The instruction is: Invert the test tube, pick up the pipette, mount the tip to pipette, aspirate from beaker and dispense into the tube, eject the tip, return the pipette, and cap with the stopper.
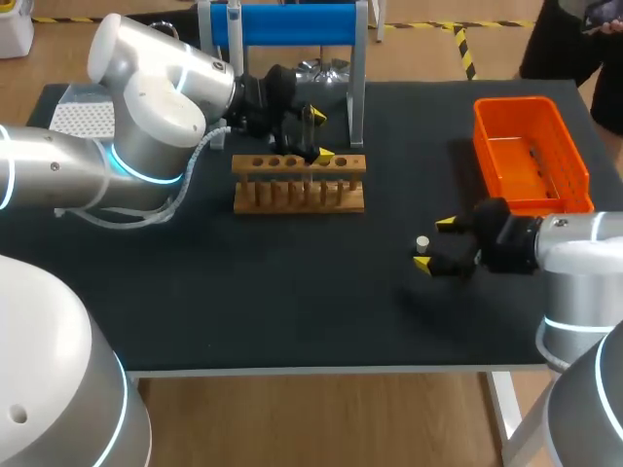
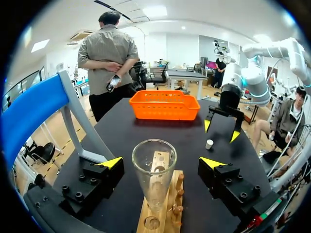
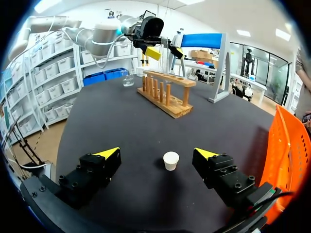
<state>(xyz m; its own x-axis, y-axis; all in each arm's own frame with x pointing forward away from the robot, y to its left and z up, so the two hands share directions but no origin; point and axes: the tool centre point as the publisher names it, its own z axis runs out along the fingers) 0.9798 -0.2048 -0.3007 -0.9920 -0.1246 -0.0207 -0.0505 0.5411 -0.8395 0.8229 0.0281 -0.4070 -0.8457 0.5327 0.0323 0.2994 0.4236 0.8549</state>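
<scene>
Stopper (image 3: 170,160) loose at 4 o'clock of rack (image 1: 299,185), between spread right gripper (image 1: 434,243); left gripper (image 2: 162,162) spread around tube (image 2: 154,167); capping pending.

A black-topped table (image 1: 292,321) on a white leg (image 1: 501,409) stands on a light wooden floor (image 1: 321,418). Far right, yellow-and-black tape (image 1: 465,49) marks that floor. The walls (image 2: 180,46) are white, and flat lights (image 2: 154,10) shine from the white ceiling. White shelves (image 3: 53,73) stacked with storage boxes line the left side.
</scene>
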